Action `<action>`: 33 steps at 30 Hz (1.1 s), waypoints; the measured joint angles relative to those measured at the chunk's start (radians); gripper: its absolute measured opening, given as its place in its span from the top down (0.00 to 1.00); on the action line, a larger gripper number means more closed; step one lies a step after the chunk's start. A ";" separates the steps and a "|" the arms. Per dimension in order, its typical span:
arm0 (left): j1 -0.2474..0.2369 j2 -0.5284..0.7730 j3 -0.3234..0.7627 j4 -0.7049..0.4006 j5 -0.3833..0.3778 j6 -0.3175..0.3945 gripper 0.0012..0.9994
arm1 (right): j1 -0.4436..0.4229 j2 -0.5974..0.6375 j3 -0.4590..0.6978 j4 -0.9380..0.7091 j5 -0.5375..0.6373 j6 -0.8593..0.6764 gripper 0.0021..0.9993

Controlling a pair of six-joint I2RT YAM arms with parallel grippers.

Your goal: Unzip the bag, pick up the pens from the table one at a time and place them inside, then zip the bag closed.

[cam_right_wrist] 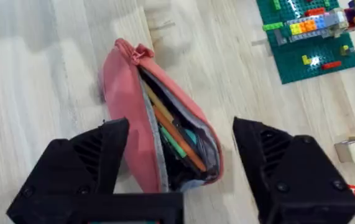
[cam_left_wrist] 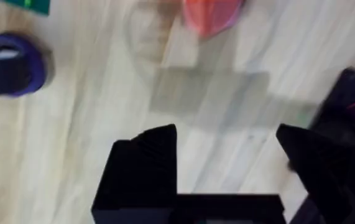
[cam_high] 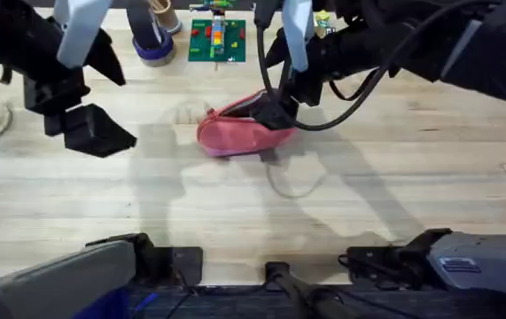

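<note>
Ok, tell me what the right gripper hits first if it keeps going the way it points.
Most likely the open bag: the right gripper has its jaws open, straddling the unzipped mouth with pens inside. How far above it is unclear.

In the overhead view the right gripper [cam_high: 275,111] covers the right end of the bag [cam_high: 230,133], hiding part of the opening but not the zipper pull. The right wrist view shows the bag [cam_right_wrist: 127,124] gaping, and its near end is visible between the black fingers [cam_right_wrist: 96,162]. Inside, the pens [cam_right_wrist: 171,134] overlap in shadow, and their number cannot be told. In the left wrist view the bag [cam_left_wrist: 211,15] is blurred and cut off by the edge.
</note>
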 joint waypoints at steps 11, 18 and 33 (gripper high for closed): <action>0.022 0.000 -0.022 -0.011 0.181 0.003 0.01 | 0.000 0.000 0.000 0.033 0.000 0.173 0.00; 0.137 0.010 -0.094 -0.014 0.304 0.131 0.01 | 0.001 0.000 0.040 0.027 0.009 0.371 0.00; 0.286 0.182 -0.261 -0.002 0.430 0.501 0.01 | 0.124 0.000 0.207 -0.063 0.213 0.485 0.00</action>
